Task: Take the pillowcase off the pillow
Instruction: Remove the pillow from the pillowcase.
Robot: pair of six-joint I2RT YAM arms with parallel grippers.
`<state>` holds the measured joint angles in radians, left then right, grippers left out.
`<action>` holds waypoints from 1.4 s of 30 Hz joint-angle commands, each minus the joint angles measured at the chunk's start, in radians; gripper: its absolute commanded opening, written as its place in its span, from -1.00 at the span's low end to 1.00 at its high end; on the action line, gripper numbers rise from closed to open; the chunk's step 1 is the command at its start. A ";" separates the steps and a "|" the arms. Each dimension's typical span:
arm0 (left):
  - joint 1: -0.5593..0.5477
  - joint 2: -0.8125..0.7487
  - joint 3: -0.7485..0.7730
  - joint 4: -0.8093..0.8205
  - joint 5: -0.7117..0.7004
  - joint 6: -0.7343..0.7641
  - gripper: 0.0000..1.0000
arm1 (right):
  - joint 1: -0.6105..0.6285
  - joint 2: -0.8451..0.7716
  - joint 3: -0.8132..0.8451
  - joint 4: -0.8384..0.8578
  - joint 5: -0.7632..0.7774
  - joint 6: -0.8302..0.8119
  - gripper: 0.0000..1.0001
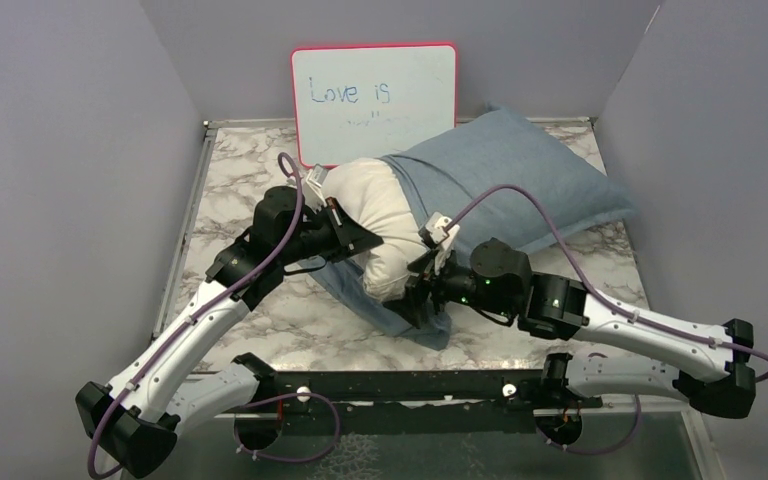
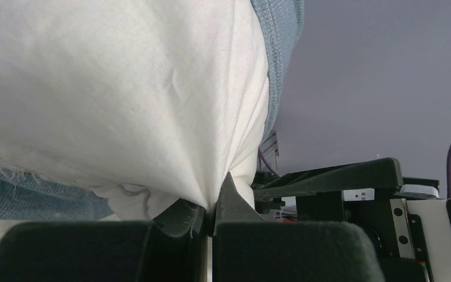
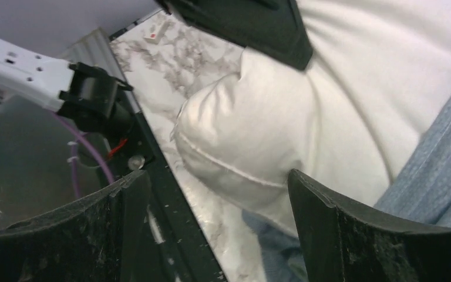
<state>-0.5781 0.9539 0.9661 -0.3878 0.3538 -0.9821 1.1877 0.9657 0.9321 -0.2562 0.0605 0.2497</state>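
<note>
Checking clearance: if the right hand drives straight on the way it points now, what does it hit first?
Likely the pillow, its bare white corner framed between the right hand's open fingers; depth unclear.

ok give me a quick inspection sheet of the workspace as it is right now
surface: marble-pattern table, no spills seen
job's things: pillow partly out, its white end bare; pillowcase covers the far right part, with a flap under the near end
clutter: red-framed whiteboard at the back, reading "Love is"
grippers: left gripper shut on pillow fabric; right gripper open, jaws either side of a pillow corner
cables: purple cables along both arms, no tangles seen
surroundings: grey walls on three sides
</note>
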 commanded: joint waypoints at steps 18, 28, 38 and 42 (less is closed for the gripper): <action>0.004 -0.009 0.045 0.143 0.012 -0.002 -1.00 | 0.119 0.337 0.102 0.289 0.696 -0.466 0.99; 0.005 -0.058 0.000 0.117 -0.009 0.004 -1.00 | 0.119 0.320 0.089 0.377 0.684 -0.410 -0.26; 0.005 -0.163 0.087 -0.367 -0.596 0.130 0.77 | 0.117 0.342 0.174 0.134 0.667 -0.105 -0.98; 0.004 -0.277 -0.029 -0.386 -0.681 0.020 0.84 | 0.109 0.372 0.251 0.060 0.645 -0.009 -0.99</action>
<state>-0.5713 0.7780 1.0294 -0.6498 -0.1104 -0.8841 1.3140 1.3243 1.0775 -0.1448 0.7006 0.0925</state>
